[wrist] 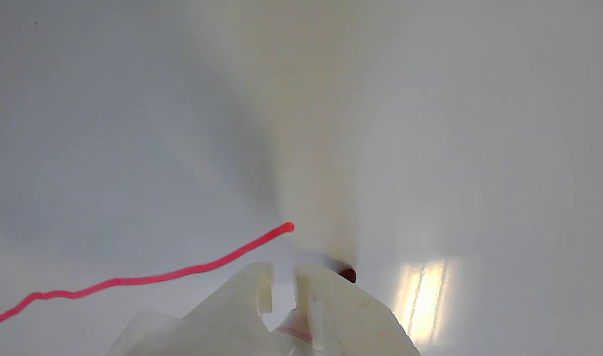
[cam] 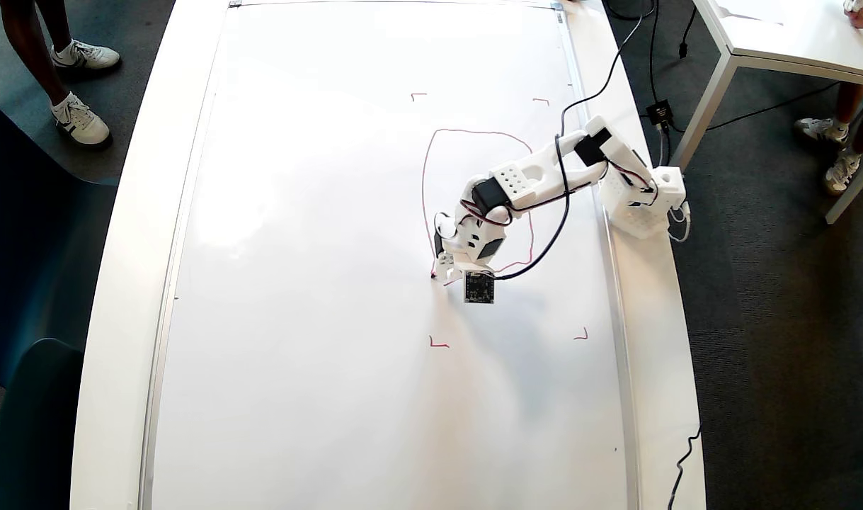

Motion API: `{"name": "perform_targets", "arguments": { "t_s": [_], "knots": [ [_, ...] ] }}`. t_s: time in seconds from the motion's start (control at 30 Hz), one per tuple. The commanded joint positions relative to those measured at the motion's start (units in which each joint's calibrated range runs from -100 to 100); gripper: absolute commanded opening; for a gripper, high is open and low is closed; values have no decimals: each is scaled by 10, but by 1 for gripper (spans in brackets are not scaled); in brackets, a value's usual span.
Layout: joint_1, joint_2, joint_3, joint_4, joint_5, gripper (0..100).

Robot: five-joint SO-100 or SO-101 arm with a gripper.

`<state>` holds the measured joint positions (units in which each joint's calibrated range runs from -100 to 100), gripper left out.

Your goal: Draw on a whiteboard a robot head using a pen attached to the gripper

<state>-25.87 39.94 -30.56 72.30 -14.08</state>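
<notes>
Tool (wrist: 283,291): pinching the pen (wrist: 347,275), fingers nearly together.
Robot head (cam: 425,177): unfinished red outline on the whiteboard (cam: 296,283); line end just left of tool in wrist view.

From my overhead view, the white tabletop (cam: 130,234) lies on dark grey carpet (cam: 764,340). At the left edge I see a dark blue chair (cam: 27,283). At top left, a person's legs end in white sneakers (cam: 83,122). At top right stands a smaller white side table (cam: 778,35), with another person's sneakers (cam: 824,131) beside its leg. Black cables (cam: 650,42) run across the carpet to a small black box (cam: 659,112) near the tabletop edge. A further black cable (cam: 686,453) hangs at the lower right edge.
</notes>
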Motion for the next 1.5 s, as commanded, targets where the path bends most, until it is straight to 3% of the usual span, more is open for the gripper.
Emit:
{"name": "perform_targets", "arguments": {
  "t_s": [0.0, 0.4, 0.57, 1.07, 1.47],
  "knots": [
    [-20, 11, 5, -1, -7, 1],
    [-33, 0, -9, 8, -3, 1],
    [-8, -82, -29, 9, 0, 1],
    [51, -176, 42, 155, 102, 1],
    [29, -176, 103, 148, 105, 1]
  ]
}}
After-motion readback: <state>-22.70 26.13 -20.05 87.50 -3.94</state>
